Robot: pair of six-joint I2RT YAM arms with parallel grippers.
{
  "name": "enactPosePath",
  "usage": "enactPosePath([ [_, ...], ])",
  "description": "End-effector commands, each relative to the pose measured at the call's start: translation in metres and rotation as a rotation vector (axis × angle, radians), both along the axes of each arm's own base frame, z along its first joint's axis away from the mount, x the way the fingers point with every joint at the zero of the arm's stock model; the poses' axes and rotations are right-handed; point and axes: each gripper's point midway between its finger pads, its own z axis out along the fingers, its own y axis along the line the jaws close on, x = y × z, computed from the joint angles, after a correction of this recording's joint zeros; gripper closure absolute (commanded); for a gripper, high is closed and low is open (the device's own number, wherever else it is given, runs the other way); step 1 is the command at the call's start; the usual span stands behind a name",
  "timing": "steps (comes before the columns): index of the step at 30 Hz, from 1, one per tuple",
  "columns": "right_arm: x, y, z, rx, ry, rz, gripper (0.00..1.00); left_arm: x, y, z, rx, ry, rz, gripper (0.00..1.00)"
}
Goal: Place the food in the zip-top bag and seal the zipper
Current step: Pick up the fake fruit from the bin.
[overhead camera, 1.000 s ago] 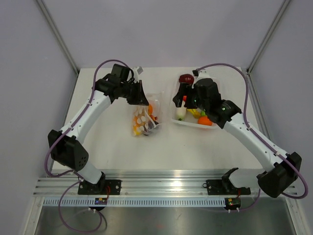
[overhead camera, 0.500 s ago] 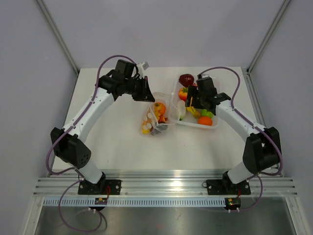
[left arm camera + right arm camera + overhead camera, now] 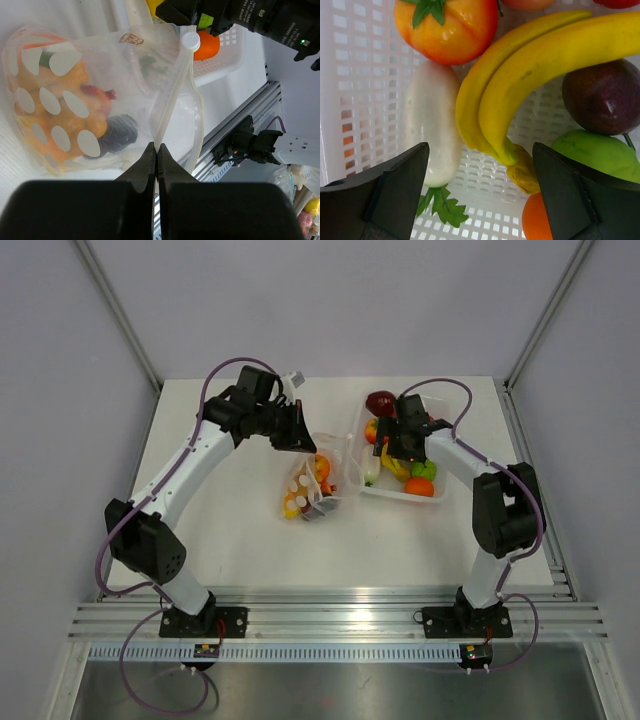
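We see the left end effector (image 3: 156, 150) pressed shut, its two fingers pinching the zipper (image 3: 172, 95) of the zip-top bag (image 3: 75, 100) near one end of the strip. A white slider (image 3: 190, 41) sits at the other end. The bag lies on the tabletop (image 3: 240, 530) just left of the white basket (image 3: 400, 495). Inside it we make out an orange piece (image 3: 60, 105), a small red piece (image 3: 97, 91) and a dark piece (image 3: 117, 135).

The right end effector (image 3: 480, 190) hangs over the basket with its fingers spread wide and nothing between them. Below it we see two yellow bananas (image 3: 535, 85), a white radish (image 3: 432, 130) with green leaves, an orange-red tomato (image 3: 447, 27), a dark purple fruit (image 3: 602, 95), a green piece (image 3: 600, 155) and an orange piece (image 3: 540, 220). From above, a dark red fruit (image 3: 380, 401) lies at the basket's far end.
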Motion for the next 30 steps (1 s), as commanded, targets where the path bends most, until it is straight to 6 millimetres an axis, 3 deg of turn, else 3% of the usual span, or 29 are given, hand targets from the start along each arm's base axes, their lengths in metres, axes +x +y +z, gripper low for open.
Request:
enactPosePath([
  [1, 0.028, 0.007, 0.018, 0.037, -0.072, -0.036, 0.09, 0.0, -0.007, 0.015, -0.056, -0.046, -0.026, 1.0],
  [4, 0.034, 0.006, 0.01, 0.027, -0.062, -0.06, 0.13, 0.0, -0.007, 0.015, -0.057, -0.047, -0.025, 1.0],
  [5, 0.038, 0.004, 0.001, 0.015, -0.057, -0.077, 0.2, -0.002, -0.006, 0.013, -0.054, -0.042, -0.025, 1.0],
  [13, 0.036, 0.008, -0.01, 0.035, -0.03, -0.084, 0.36, -0.003, -0.007, 0.01, -0.058, -0.037, -0.03, 1.0],
  [15, 0.035, 0.008, -0.015, 0.034, -0.022, -0.085, 0.43, -0.003, -0.008, 0.009, -0.062, -0.037, -0.031, 1.0],
  [16, 0.035, 0.007, -0.013, 0.037, -0.032, -0.085, 0.53, -0.003, -0.008, 0.009, -0.063, -0.036, -0.033, 1.0],
  [18, 0.032, 0.006, -0.013, 0.038, -0.036, -0.087, 0.64, -0.003, -0.008, 0.009, -0.062, -0.037, -0.033, 1.0],
  [19, 0.033, 0.007, -0.005, 0.046, -0.059, -0.087, 0.73, -0.003, -0.008, 0.009, -0.061, -0.036, -0.033, 1.0],
  [21, 0.03, 0.004, -0.001, 0.045, -0.069, -0.092, 0.81, -0.004, -0.007, 0.007, -0.056, -0.033, -0.033, 1.0],
  [23, 0.028, 0.003, 0.016, 0.059, -0.103, -0.092, 0.87, -0.003, -0.007, 0.007, -0.056, -0.033, -0.033, 1.0],
  [28, 0.019, 0.0, 0.054, 0.085, -0.186, -0.087, 1.0, -0.002, -0.008, 0.005, -0.056, -0.032, -0.034, 1.0],
  [30, 0.014, 0.0, 0.061, 0.099, -0.201, -0.076, 1.0, -0.002, -0.009, 0.004, -0.058, -0.027, -0.034, 1.0],
])
